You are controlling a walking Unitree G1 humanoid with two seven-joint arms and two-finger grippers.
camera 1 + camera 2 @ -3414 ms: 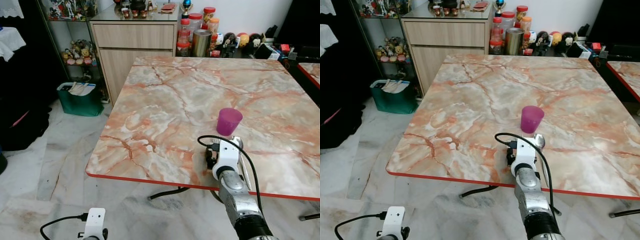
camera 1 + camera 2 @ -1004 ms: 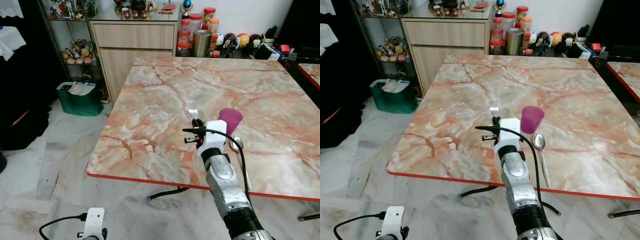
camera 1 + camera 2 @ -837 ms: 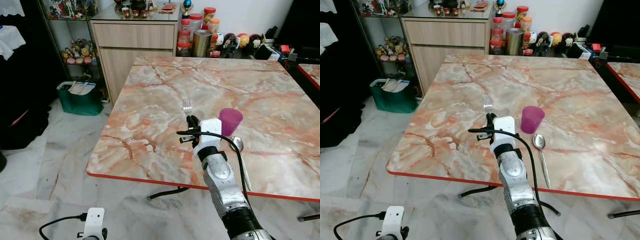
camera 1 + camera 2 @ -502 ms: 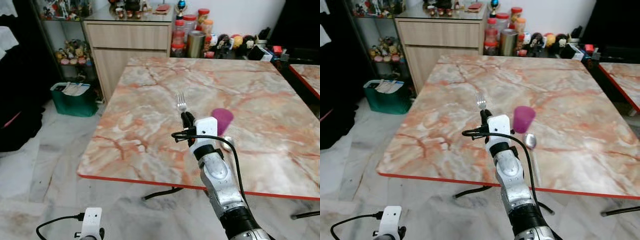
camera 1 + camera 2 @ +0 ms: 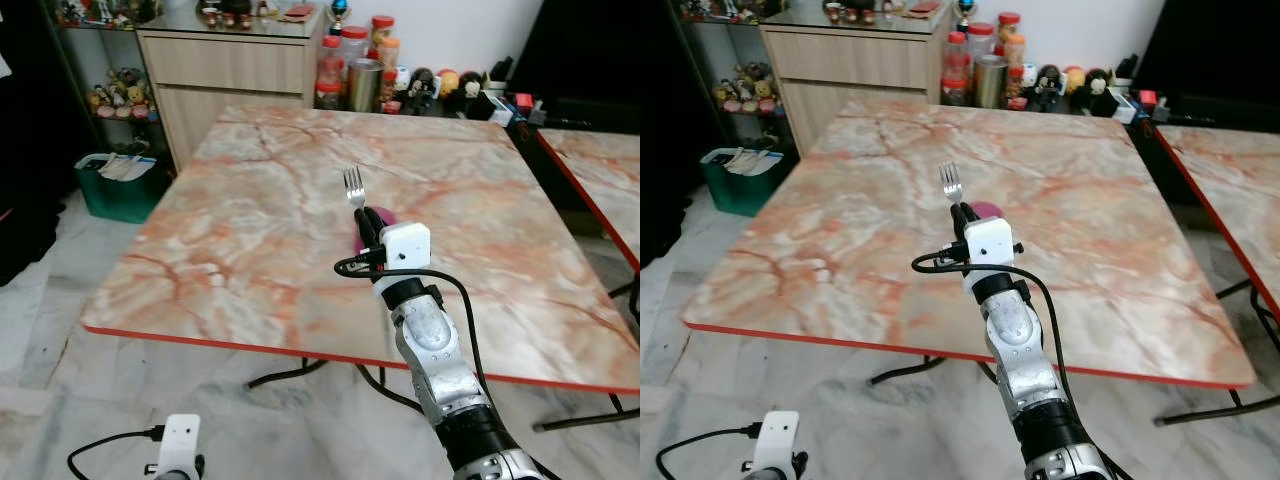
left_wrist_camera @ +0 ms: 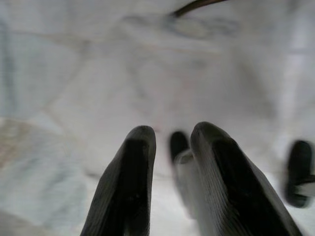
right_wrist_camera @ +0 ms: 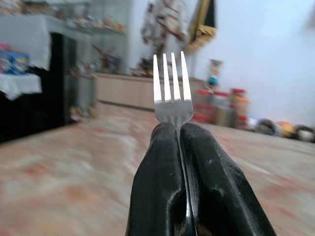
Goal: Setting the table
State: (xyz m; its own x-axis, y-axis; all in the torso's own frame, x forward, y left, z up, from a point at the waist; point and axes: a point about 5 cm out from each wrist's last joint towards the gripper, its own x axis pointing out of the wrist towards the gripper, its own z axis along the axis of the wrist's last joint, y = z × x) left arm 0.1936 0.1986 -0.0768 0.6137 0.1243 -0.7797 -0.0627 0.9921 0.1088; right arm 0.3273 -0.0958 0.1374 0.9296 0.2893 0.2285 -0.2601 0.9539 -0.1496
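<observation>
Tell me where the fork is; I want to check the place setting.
The fork is clamped in the right tool, prongs up, raised over the middle of the marble table, just in front of the purple cup.

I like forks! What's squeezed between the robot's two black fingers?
The silver metal fork, tines pointing up, clamped in the right gripper above the marble table, seen in the right wrist view.

Even indoor light fills both eye views, bright and sharp, with a soft sheen on the marble table (image 5: pixel 250 220) and dark corners at the upper edges. The right wrist view holds the fork (image 7: pixel 172 93) crisp against a blurred room. The left wrist view is pale and hazy, its floor unfocused.
</observation>
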